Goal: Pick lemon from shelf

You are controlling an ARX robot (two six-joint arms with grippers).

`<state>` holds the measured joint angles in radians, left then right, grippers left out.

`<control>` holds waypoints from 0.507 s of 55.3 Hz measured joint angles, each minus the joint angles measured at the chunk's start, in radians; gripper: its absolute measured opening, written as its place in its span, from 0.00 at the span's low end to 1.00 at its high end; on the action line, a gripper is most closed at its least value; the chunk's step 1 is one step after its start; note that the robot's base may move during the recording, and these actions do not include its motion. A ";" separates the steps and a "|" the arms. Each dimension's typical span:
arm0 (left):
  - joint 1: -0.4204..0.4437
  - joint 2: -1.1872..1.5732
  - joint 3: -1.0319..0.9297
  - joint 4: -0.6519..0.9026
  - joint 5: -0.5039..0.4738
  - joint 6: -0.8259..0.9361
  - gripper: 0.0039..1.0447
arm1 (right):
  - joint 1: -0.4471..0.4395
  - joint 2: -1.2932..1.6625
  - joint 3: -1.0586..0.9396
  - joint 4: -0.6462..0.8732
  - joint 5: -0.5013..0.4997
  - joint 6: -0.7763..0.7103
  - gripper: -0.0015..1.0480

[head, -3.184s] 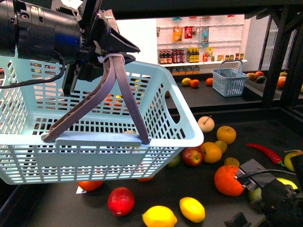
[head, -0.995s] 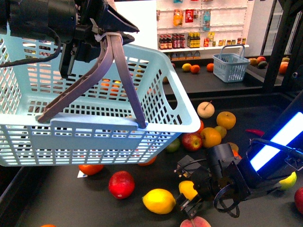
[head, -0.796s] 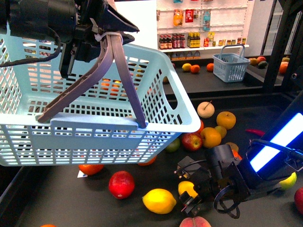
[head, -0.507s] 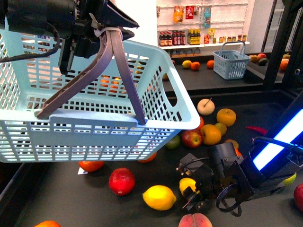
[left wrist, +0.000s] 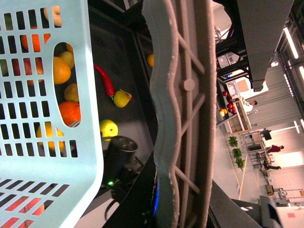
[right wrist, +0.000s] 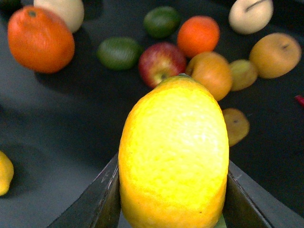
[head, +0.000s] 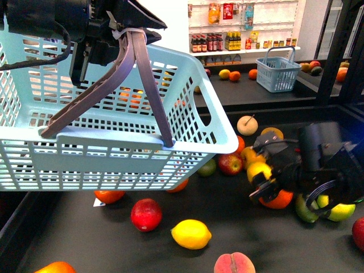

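Right wrist view is showing the lemon (right wrist: 173,152) filling the frame; the right tool (right wrist: 173,192) is pinching it between two dark fingers (right wrist: 99,200), lifted clear of the black shelf (right wrist: 61,118) deck; loose fruit is lying behind it. Front view is adding what that close-up is hiding: lemon and right tool are hanging near an orange (head: 277,200); a second lemon (head: 191,234) is lying on the deck; the left tool (head: 132,31) is pressing together on the grey handle (head: 149,91) of a pale blue basket (head: 114,153), holding it above the shelf. Left wrist view is showing handle and basket wall close up; the tool itself is not appearing there.
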<state>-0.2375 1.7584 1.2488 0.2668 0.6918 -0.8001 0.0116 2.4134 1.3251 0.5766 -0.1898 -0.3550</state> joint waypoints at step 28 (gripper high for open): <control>0.000 0.000 0.000 0.000 0.000 0.000 0.12 | 0.059 -0.493 -0.162 -0.045 -0.115 0.225 0.46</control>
<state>-0.2375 1.7584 1.2488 0.2668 0.6918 -0.8001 0.0708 1.9202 1.1633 0.5320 -0.3050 -0.1299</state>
